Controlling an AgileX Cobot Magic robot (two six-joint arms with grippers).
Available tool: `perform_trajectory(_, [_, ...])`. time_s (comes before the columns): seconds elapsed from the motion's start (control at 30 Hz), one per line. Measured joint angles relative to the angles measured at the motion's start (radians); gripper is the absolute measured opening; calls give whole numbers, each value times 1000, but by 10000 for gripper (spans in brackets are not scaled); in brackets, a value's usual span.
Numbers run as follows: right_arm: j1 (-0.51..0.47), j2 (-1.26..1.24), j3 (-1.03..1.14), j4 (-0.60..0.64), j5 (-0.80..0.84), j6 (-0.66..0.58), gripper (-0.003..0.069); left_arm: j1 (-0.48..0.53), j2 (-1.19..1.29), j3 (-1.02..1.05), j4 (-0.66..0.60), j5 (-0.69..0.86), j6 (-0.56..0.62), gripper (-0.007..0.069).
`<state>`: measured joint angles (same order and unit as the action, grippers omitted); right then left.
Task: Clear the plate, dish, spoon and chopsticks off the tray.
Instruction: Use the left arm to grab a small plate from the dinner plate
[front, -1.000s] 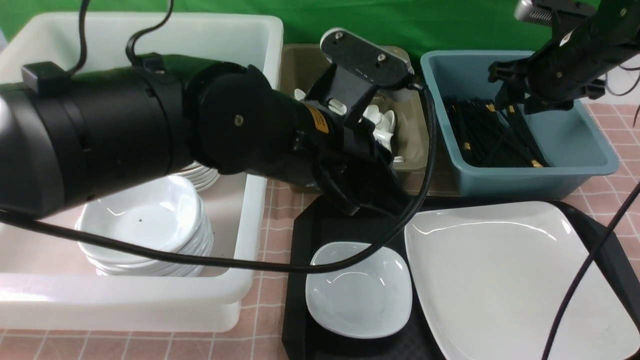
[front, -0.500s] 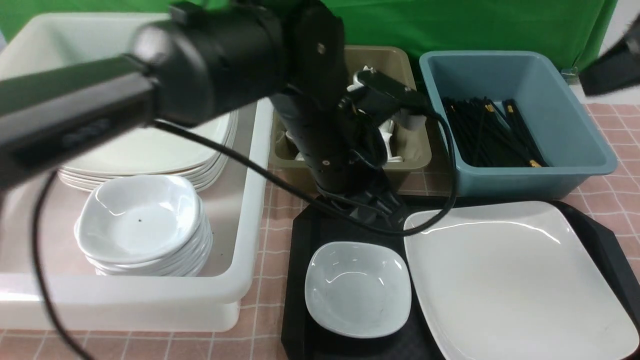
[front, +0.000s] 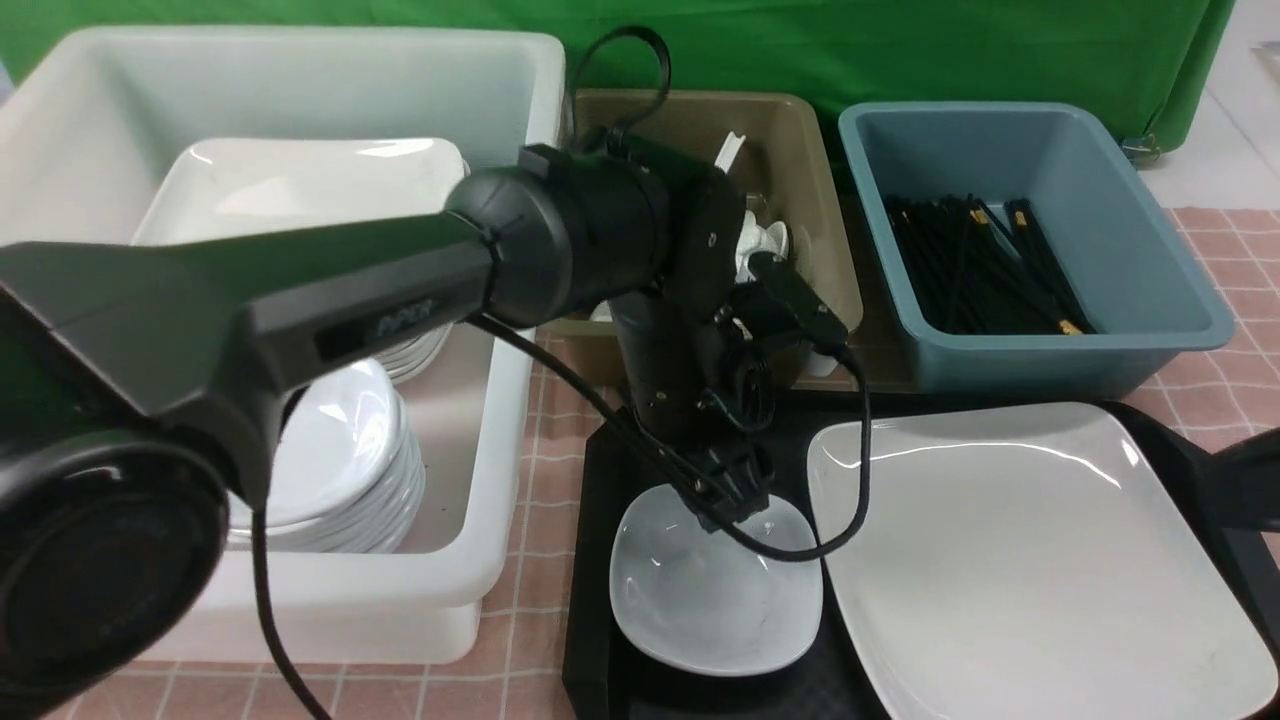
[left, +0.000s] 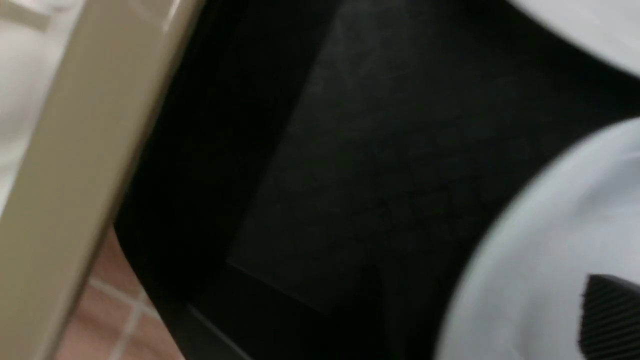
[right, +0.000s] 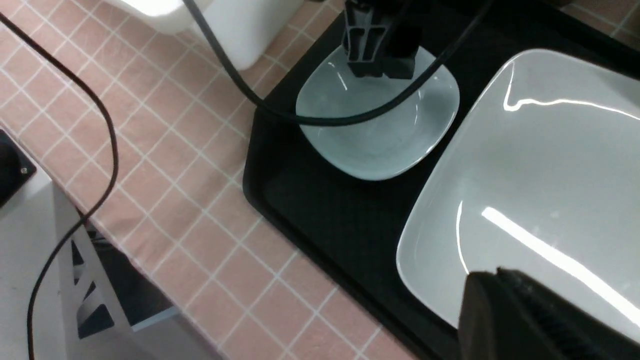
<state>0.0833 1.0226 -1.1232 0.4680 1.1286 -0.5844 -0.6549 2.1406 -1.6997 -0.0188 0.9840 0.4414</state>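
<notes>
1. Two pieces of tableware remain visible on the black tray (front: 640, 450), which sits on a pink tiled tabletop (front: 545, 450). The small white dish (front: 715, 610) rests beside the tray's left edge; the large plate (front: 1040, 560) covers much of its right side.
2. The left gripper (front: 738, 490) reaches down over the dish's far rim. Its jaws are spread; whether they are touching the rim, I cannot tell.
3. The right gripper (right: 500, 282) is by the plate, its jaws pressed together and nothing seen between them.
4. No spoon or chopsticks show on the visible part of the tray. Spoons (front: 765, 240) lie in the olive tub (front: 825, 220) and black chopsticks (front: 960, 270) in the blue tub (front: 1130, 270), both beyond the tray's far edge; the task's own cannot be singled out.
5. The step in hand appears to be picking up the dish, with the plate to follow.
6. The next move calls for one finger inside the rim and one outside, a firm pinch, then a level lift toward the white tub (front: 500, 440), probably onto the stacked bowls (front: 385, 500). Its glossy wall could slip.
</notes>
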Motion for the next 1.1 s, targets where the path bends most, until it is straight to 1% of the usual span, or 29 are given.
perform_trajectory(0.03, [0,-1,0,2,0,0,30,0,2,0,2,0,0,552])
perform_trajectory(0.07, [0,-1,0,12,0,0,30,0,16,0,19,-1,1,576])
perform_trajectory(0.1, [0,-1,1,22,0,-3,30,0,23,0,26,-1,1,584])
perform_trajectory(0.23, [0,-1,1,45,0,-10,30,0,42,0,35,-3,1,575])
perform_trajectory(0.3, [0,-1,1,52,0,-22,30,0,46,-2,35,8,1,529])
perform_trajectory(0.37, [0,-1,2,54,-2,-24,30,0,47,-4,19,24,1,461])
perform_trajectory(0.4, [0,-1,2,54,-2,-25,30,0,47,-4,19,29,1,451])
perform_trajectory(0.43, [0,-1,2,55,-3,-25,30,0,48,-6,19,54,-1,353])
perform_trajectory(0.47, [0,-1,2,55,-3,-25,30,0,48,-6,19,56,-1,353])
perform_trajectory(0.5, [0,-1,2,56,-3,-26,30,0,48,-10,19,81,-3,225])
perform_trajectory(0.53, [0,-1,2,56,-3,-26,30,0,48,-10,19,81,-3,225])
perform_trajectory(0.57, [0,-1,2,56,-3,-26,30,3,39,-15,5,95,-6,171])
perform_trajectory(0.8, [0,-1,2,57,-3,-26,30,3,8,-17,14,127,-66,143])
perform_trajectory(0.87, [0,-1,2,60,-3,-26,30,3,-35,-17,19,148,-97,79])
perform_trajectory(0.93, [0,-1,2,66,-3,-26,30,6,-60,-16,11,153,-107,50])
perform_trajectory(1.0, [0,-1,2,84,-3,-26,30,28,-121,-16,-39,159,-131,19])
perform_trajectory(1.03, [0,-1,2,86,-3,-26,30,31,-125,-16,-43,159,-131,19])
perform_trajectory(1.1, [0,-1,-4,101,-3,-27,30,65,-182,-12,-119,159,-144,15])
